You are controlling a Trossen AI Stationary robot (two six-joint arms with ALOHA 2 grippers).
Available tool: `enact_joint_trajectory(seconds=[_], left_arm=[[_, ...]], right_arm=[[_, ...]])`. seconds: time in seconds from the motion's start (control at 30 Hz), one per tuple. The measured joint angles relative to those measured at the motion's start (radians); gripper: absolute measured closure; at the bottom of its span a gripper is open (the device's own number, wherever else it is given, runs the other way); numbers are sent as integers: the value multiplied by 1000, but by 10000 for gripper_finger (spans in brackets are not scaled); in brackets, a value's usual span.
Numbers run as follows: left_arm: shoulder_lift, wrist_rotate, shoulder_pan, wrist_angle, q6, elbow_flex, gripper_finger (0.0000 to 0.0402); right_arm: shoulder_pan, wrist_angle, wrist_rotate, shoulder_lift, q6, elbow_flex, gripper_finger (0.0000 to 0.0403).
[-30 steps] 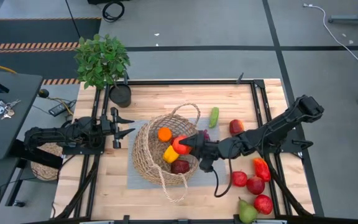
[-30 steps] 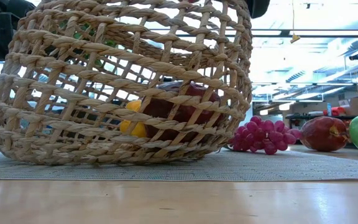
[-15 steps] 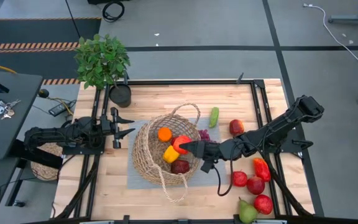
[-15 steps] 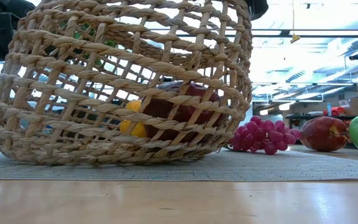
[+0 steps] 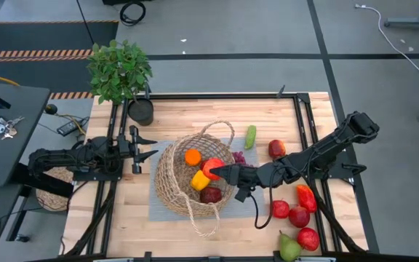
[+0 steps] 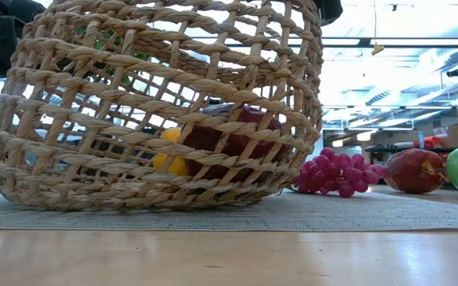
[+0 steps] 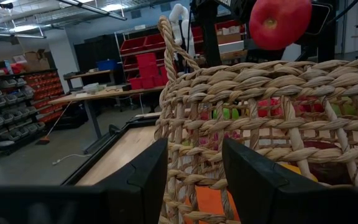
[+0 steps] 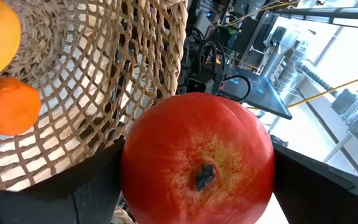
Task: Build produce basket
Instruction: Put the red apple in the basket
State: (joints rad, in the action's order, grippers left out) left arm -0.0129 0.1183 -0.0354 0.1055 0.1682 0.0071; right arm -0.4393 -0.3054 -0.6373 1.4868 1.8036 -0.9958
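Note:
The wicker basket (image 5: 188, 182) stands on a grey mat (image 5: 155, 209) at the table's middle. Inside lie an orange (image 5: 193, 156), a yellow pepper (image 5: 199, 180) and a dark red fruit (image 5: 211, 194). My right gripper (image 5: 217, 171) reaches in from the right and is shut on a red apple (image 5: 209, 167) above the basket's right side. The same apple (image 7: 278, 22) shows over the rim in the left wrist view. My left gripper (image 5: 145, 149) waits open left of the basket, its fingers (image 7: 145, 180) short of the weave. My right gripper pinches the red apple by two opposite sides (image 8: 132, 177) between its two fingers (image 8: 89, 186). The fingers come nearly level from the table's right side. The apple is lifted clear over the basket, one of its ends (image 8: 202, 176) facing back along the fingers.
Right of the basket lie purple grapes (image 6: 336, 173), a green vegetable (image 5: 250, 136), a red apple (image 5: 276, 148), a red pepper (image 5: 305, 196), several more red fruits (image 5: 299, 216) and a pear (image 5: 289, 249). A potted plant (image 5: 120, 69) stands at the far left corner.
My right gripper has rolled about its own pointing line with the apple held, staying in place above the basket. The basket and the fruit in it have kept still.

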Motion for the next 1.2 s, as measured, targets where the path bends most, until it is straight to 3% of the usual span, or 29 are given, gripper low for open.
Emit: enact_joint_trajectory(seconds=[0.5,0.6,0.87,1.2], left_arm=[[0,0,0,0,0,0,241],[0,0,0,0,0,0,241],[0,0,0,0,0,0,241],[0,0,0,0,0,0,241]], right_arm=[[8,0,0,0,-49,0,43],[19,1,0,0,-236,0,43],[64,2,-16,-1,-1002,0,43],[104,61,22,-2,-1522,1,43]])
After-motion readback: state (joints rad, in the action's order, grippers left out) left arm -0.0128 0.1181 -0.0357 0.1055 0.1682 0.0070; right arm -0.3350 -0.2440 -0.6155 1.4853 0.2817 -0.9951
